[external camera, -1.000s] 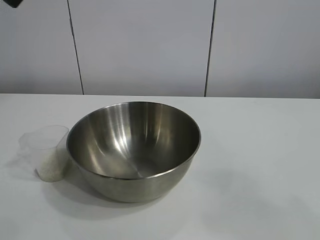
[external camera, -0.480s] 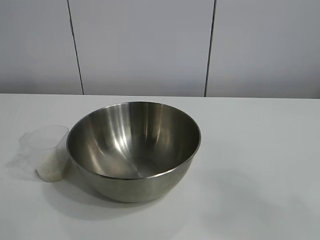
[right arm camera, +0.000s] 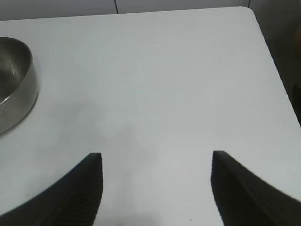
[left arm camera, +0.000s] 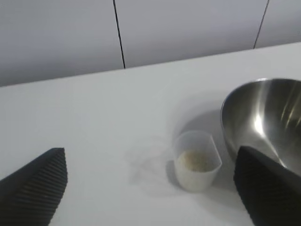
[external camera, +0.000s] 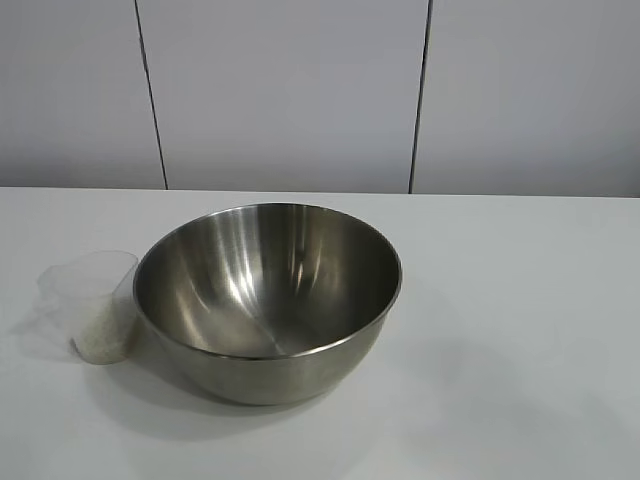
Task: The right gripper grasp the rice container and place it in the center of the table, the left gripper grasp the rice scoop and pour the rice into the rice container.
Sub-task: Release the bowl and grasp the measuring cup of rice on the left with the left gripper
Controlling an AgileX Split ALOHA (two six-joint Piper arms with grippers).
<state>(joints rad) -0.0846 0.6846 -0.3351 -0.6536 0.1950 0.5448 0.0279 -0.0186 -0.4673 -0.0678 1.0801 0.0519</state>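
Observation:
The rice container, a wide steel bowl, stands mid-table with nothing in it. Touching or nearly touching its left side stands the rice scoop, a frosted plastic cup with rice in its lower part. Neither arm shows in the exterior view. In the left wrist view my left gripper hangs wide open above the table, with the rice scoop and its rice some way ahead and the bowl beside it. My right gripper is open over bare table, with the bowl's side off to one edge.
A pale panelled wall with two dark seams rises behind the table. The table's rounded corner and side edge show in the right wrist view, with a dark drop beyond.
A dark object at the exterior view's upper left corner one second ago is gone. The bowl and scoop have not moved.

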